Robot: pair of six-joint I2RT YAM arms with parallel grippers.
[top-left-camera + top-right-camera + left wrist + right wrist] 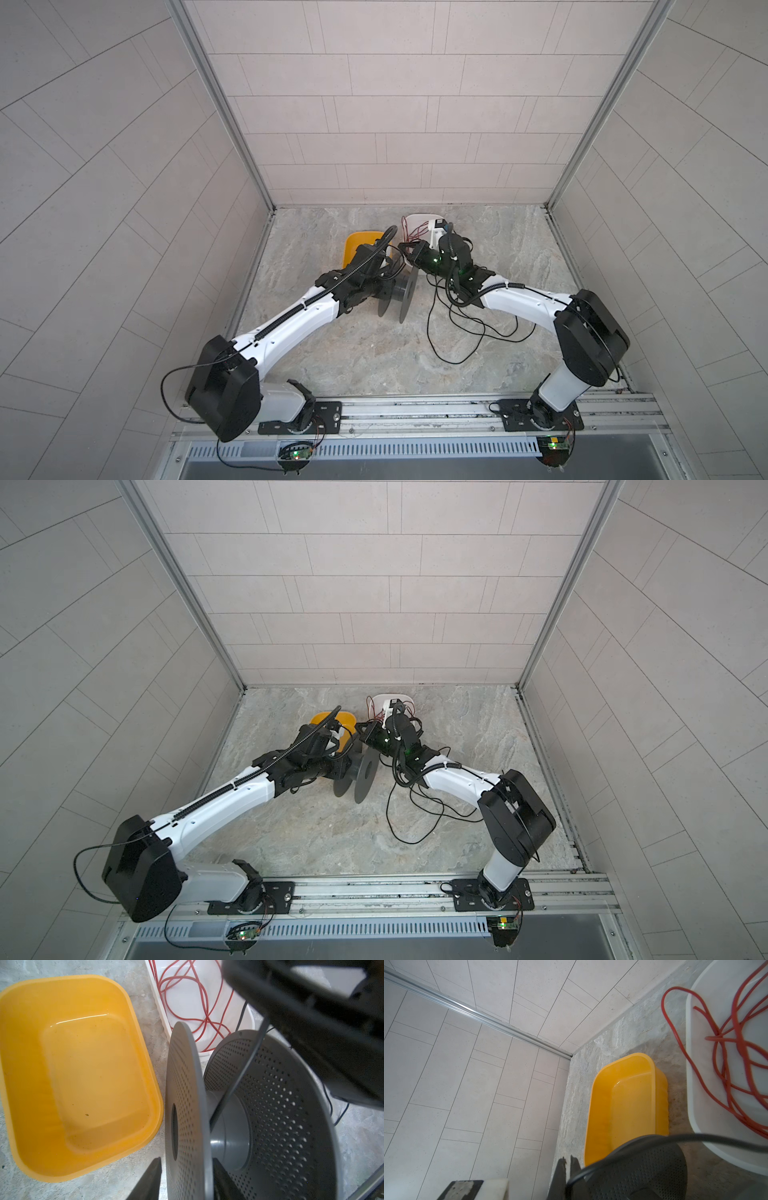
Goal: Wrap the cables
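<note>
Cables (236, 1076) lie mostly looped on the bench (374, 365), one strand reaching the hub of the grey spool (280, 1115), so winding is just starting: my right pincer (568, 1160), closed, seems to pinch that strand, while my left pincer (187, 1159), part-wide astride a flange, must next clamp it to turn.

Two robot arms: left arm (291, 321), right arm (519, 297). Two grippers: left gripper (187, 1184), right gripper (568, 1162). One grey perforated spool (400, 293): two flanges, near flange (187, 1084), far flange (280, 1115); one hub (230, 1138). Two tubs: orange tub (72, 1074), white tub (689, 1076). One black cable (691, 1136). One red wire (718, 1037). Two green-lit circuit boards at front rail (415, 409): left board (293, 454), right board (552, 446).
</note>
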